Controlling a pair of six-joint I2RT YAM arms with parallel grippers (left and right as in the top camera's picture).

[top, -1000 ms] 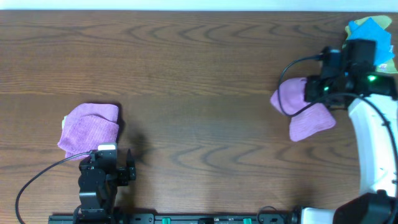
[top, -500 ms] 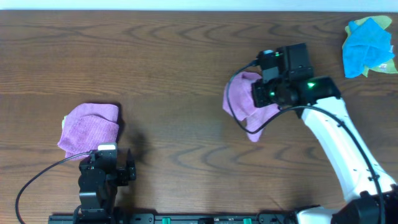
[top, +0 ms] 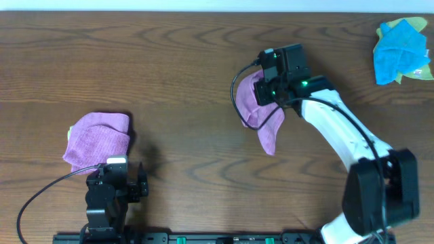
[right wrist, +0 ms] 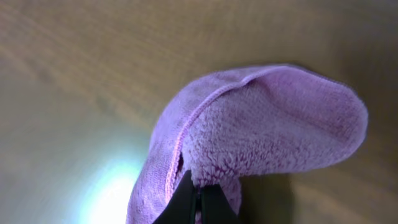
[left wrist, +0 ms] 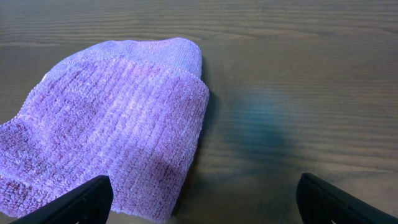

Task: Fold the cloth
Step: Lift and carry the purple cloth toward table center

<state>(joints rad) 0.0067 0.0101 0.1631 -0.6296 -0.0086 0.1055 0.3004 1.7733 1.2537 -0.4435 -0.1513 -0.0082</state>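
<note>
1. The right claw [right wrist: 199, 200] is pinched shut on the cloth [top: 270, 125], right of the middle of the table [top: 169, 68]. From overhead the arm hides the cloth's upper part.
2. The left claw [left wrist: 205, 199] gapes wide and empty, with only its fingertips in frame, beside a folded purple cloth [left wrist: 106, 124] cut off at the edge.
3. A blue cloth [top: 397, 41] covers most of a yellow-green cloth [top: 422, 71].
</note>
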